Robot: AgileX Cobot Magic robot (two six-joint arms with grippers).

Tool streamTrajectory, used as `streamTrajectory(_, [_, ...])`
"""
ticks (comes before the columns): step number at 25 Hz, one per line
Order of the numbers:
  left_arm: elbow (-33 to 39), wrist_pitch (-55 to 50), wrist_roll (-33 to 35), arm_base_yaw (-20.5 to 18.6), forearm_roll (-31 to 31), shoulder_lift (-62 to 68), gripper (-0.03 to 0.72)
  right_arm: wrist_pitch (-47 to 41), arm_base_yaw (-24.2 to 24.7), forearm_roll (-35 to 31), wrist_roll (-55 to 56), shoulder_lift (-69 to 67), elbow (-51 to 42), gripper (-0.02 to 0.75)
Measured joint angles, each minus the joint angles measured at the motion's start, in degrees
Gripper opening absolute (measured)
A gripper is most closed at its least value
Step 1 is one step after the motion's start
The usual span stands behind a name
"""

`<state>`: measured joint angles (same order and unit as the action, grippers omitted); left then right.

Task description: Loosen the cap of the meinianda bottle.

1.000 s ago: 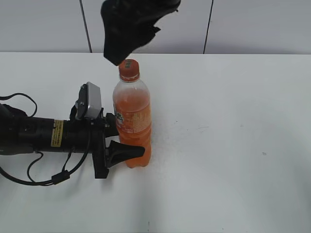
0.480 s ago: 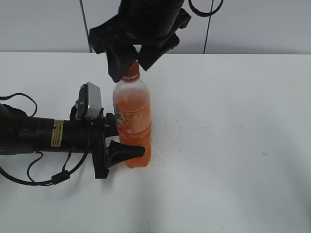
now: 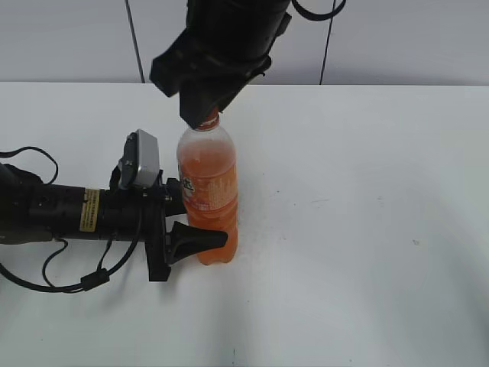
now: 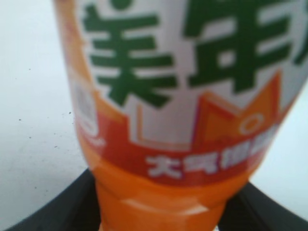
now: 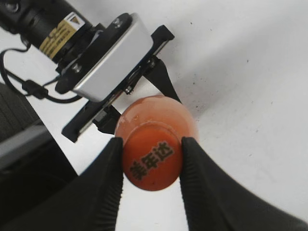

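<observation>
The meinianda bottle (image 3: 207, 191) stands upright on the white table, full of orange drink, with an orange label and green-white logo (image 4: 192, 72). My left gripper (image 3: 191, 222) is shut on its lower body from the left; its black fingers show at both sides of the bottle in the left wrist view (image 4: 159, 211). My right gripper (image 3: 206, 107) comes down from above and is shut on the orange cap (image 5: 152, 162), one finger on each side. In the exterior view the cap is almost hidden by the fingers.
The left arm (image 3: 69, 214) lies along the table at the left, with its wrist camera (image 3: 144, 159) and loose black cables (image 3: 46, 279). A grey panelled wall (image 3: 397, 42) runs behind the table's far edge.
My right gripper came down over the bottle's top and closed its fingers on the cap. The left gripper and the bottle stayed still.
</observation>
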<state>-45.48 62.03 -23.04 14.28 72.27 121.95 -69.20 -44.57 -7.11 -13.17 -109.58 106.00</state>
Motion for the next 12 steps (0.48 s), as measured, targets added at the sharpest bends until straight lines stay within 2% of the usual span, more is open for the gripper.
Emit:
streamTrajectory(3, [0.0, 0.0, 0.1, 0.0, 0.0, 0.0, 0.401, -0.05, 0.0, -0.03, -16.86, 0.0, 0.0, 0.27])
streamTrajectory(7, [0.0, 0.05, 0.1, 0.0, 0.0, 0.0, 0.401, 0.0, 0.0, 0.21, -44.71, 0.06, 0.05, 0.27])
streamTrajectory(9, [0.0, 0.01, 0.1, 0.0, 0.0, 0.0, 0.401, 0.0, 0.0, 0.28, -52.51, 0.06, 0.05, 0.27])
streamTrajectory(12, [0.0, 0.01, 0.1, 0.0, 0.0, 0.0, 0.401, 0.0, 0.0, 0.04, -56.09, 0.06, 0.05, 0.27])
